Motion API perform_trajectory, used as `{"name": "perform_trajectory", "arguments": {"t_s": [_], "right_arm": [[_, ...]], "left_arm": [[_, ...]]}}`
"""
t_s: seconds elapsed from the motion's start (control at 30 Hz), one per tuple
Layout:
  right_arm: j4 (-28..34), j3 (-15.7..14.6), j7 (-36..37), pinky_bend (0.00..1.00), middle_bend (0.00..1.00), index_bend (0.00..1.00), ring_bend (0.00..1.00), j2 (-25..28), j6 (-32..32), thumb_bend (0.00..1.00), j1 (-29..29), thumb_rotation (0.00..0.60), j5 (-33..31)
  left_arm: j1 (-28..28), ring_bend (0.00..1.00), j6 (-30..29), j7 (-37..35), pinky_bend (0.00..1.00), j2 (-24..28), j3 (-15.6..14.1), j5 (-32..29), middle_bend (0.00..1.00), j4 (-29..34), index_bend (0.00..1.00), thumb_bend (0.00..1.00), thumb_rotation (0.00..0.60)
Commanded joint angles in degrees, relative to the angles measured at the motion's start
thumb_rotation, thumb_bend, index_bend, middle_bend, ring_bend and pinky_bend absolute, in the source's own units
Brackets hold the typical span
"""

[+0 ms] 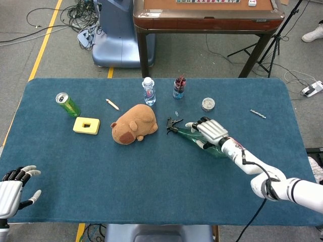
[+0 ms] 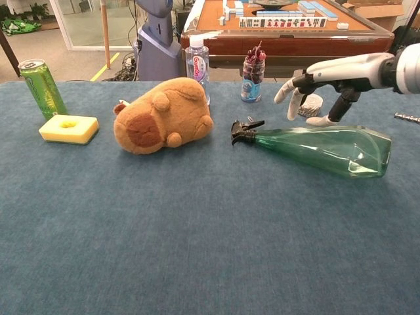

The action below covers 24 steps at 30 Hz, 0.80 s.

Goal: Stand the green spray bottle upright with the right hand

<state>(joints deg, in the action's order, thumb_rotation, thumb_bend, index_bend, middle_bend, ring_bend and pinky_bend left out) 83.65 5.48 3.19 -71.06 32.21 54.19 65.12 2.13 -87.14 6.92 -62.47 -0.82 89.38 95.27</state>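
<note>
The green spray bottle (image 2: 328, 150) lies on its side on the blue table, black trigger head (image 2: 243, 130) pointing left toward the plush toy. In the head view the green spray bottle (image 1: 192, 134) shows only in part under my right hand. My right hand (image 2: 316, 88) hovers above and behind the bottle's neck, fingers spread, holding nothing; the same right hand (image 1: 208, 131) covers the bottle's middle in the head view. My left hand (image 1: 11, 187) hovers open at the table's near left corner.
A brown plush toy (image 2: 161, 115) lies left of the bottle's nozzle. Behind stand a water bottle (image 2: 197, 62), a jar of pens (image 2: 252, 74) and a small round tin (image 1: 208, 104). A green can (image 2: 42, 88) and yellow sponge (image 2: 68, 128) sit far left.
</note>
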Motion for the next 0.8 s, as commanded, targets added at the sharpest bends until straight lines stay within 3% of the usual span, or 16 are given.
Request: {"name": "perform_trajectory", "arguments": {"t_s": [0.03,0.23,0.43,0.53,0.8], "right_arm": [[-4.2,1.1,-3.3,0.11,0.29,0.16,0.16,-3.6,-4.0,0.58,3.4,0.571,-5.8],[-10.0,0.1,-6.4,0.11,0.29,0.16,0.16,-8.0,-7.0,0.78,7.0,0.566,-12.1],[-13.0,-0.9,-7.4,0.11,0.29,0.16,0.16,-10.9,-8.9,0.90,9.0,0.565,-16.0],[-12.0,-1.4,-7.7,0.11,0.31,0.16,0.16,-10.9,-9.3,0.91,9.2,0.566,-15.2],[-5.1,0.6,-4.1,0.11,0.33,0.16,0.16,-8.5,-10.6,0.96,7.8,0.565,-8.1]], "left_arm": [[0.0,0.21,0.0,0.1,0.23,0.0,0.1,0.0,0.25,-0.1,0.35,0.26,0.600],[0.1,0.21,0.3,0.2,0.23,-0.1,0.1,-0.1,0.25,-0.2,0.35,0.26,0.600],[0.0,0.21,0.2,0.0,0.23,-0.1,0.1,-0.3,0.25,-0.5,0.35,0.26,0.600],[-0.1,0.21,0.2,-0.1,0.23,-0.1,0.2,-0.5,0.25,-0.6,0.35,0.26,0.600],[0.1,0.21,0.2,-0.3,0.23,-0.4,0.1,0.3,0.25,-0.4,0.35,0.26,0.600]]}}
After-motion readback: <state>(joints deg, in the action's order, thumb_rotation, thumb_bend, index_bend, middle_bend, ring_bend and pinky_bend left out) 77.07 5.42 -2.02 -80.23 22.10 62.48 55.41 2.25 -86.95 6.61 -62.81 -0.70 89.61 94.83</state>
